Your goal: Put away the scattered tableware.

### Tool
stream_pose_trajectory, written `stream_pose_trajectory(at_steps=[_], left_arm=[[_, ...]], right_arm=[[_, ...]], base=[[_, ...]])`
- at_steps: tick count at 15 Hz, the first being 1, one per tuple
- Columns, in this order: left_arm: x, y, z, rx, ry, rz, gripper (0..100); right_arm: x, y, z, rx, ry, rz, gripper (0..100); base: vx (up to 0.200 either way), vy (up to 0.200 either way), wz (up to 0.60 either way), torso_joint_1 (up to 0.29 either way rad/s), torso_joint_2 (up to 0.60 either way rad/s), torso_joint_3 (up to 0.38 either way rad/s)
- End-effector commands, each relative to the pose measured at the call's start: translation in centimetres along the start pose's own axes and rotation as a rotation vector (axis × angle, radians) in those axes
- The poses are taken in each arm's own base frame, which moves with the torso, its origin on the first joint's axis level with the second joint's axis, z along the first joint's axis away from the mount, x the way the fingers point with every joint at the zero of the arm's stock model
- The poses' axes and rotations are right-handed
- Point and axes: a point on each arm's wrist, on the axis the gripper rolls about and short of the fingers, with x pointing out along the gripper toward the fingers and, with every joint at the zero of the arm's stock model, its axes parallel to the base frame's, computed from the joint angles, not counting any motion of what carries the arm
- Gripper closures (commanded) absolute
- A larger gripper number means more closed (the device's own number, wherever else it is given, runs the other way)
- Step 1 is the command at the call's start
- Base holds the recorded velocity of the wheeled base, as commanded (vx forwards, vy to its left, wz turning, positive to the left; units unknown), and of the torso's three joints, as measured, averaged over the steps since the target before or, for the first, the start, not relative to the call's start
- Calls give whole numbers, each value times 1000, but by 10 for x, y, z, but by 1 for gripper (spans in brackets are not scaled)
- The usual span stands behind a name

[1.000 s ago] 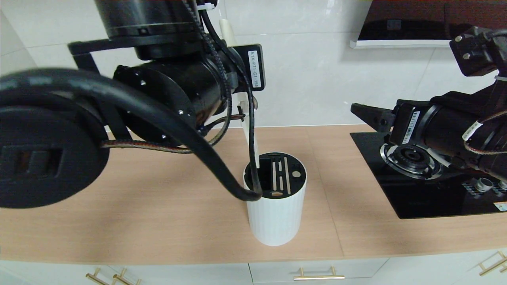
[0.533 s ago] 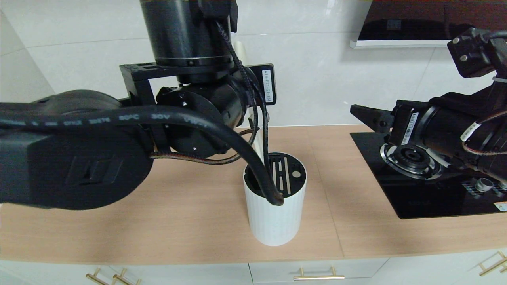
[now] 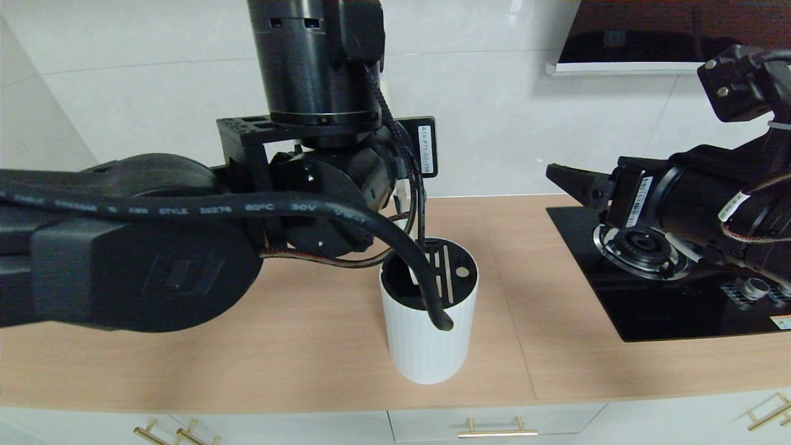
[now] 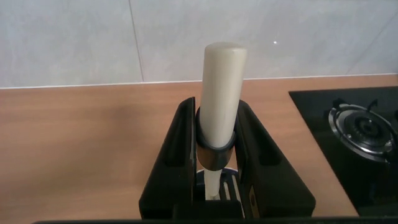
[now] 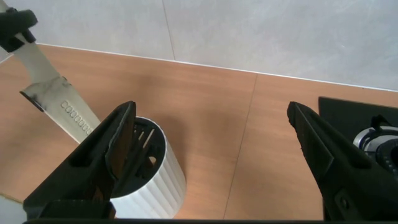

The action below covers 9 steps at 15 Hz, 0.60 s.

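Knife point(image 5: 59, 107) tip probably within holder point(image 5: 163, 177)

The ribbed holder point(image 3: 429, 346) is white with a black top, the knife point(image 4: 221, 93) handle cream, the counter point(image 3: 247, 364) pale wood-grain.

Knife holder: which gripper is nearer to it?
Left. The left gripper is directly above the knife holder, shut on a knife reaching into it; the right gripper hangs open, off toward the stove.

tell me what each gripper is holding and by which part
The left gripper is shut on a knife, clamping the lower part of its cream handle, blade pointing down into the white holder. The right gripper is open and holds nothing.
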Motion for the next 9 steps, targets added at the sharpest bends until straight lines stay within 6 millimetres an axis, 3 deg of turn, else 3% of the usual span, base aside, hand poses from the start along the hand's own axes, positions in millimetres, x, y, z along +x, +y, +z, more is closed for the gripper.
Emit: stream_pose_trajectory(at_steps=[1, 7, 9], left_arm=[[4, -2, -6, -6, 11, 2, 100], [10, -8, -28, -19, 60, 5, 100], [13, -8, -44, -19, 97, 13, 100]], right_arm=[[1, 0, -1, -1, 3, 0, 0], [1, 0, -1, -1, 3, 0, 0], [3, 1, -3, -4, 11, 0, 0]], base=[[0, 0, 0, 0, 0, 0], [0, 0, 0, 0, 0, 0], [0, 0, 0, 0, 0, 0]])
